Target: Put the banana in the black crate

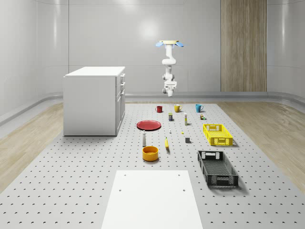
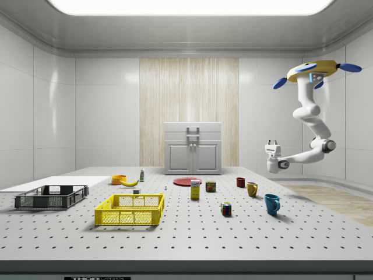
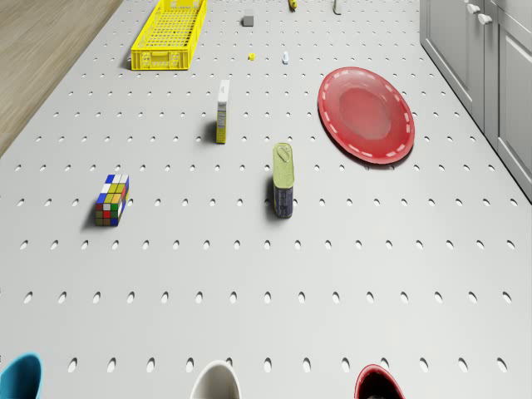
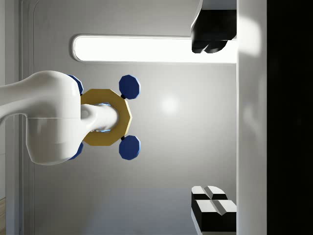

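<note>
We find nothing we can read here. The yellow box (image 2: 195, 190) and the can (image 2: 210, 186) on the table in the side view carry printed faces, but we can't make out a word on either. A dark strip (image 2: 93, 278) at that view's bottom edge bears pale marks, and those stay illegible to us too.

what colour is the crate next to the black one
Bright yellow plastic lattice crate, clearest in the side view.
</note>
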Available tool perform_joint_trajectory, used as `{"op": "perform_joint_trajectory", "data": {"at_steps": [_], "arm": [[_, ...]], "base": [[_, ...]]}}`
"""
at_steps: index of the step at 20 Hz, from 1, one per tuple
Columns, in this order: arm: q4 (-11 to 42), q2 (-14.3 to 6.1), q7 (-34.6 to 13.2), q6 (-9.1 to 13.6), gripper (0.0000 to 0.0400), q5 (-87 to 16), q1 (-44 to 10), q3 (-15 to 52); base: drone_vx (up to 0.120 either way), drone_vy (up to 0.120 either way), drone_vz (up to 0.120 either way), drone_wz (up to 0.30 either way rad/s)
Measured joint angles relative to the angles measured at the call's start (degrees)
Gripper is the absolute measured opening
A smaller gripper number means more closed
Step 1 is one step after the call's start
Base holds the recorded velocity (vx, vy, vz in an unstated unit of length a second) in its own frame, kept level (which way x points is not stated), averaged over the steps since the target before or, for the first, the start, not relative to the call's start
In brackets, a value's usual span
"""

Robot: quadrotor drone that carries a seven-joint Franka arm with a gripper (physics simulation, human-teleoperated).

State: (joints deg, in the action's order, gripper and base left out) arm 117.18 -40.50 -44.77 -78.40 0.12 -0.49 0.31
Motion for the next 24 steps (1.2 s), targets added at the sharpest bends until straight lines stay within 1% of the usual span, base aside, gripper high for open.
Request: {"op": "perform_joint_trajectory", "data": {"at_steps": [16,24], "arm": [[0.5,-0.5,-0.1,-0.7,0.0400,-0.9,-0.2,0.7],[0.8,-0.7,-0.4,-1.1,0.0400,-3.6,-0.8,2.6]], "base": [[0.120,-0.120,0.000,0.000],[0.120,-0.120,0.000,0.000]]}}
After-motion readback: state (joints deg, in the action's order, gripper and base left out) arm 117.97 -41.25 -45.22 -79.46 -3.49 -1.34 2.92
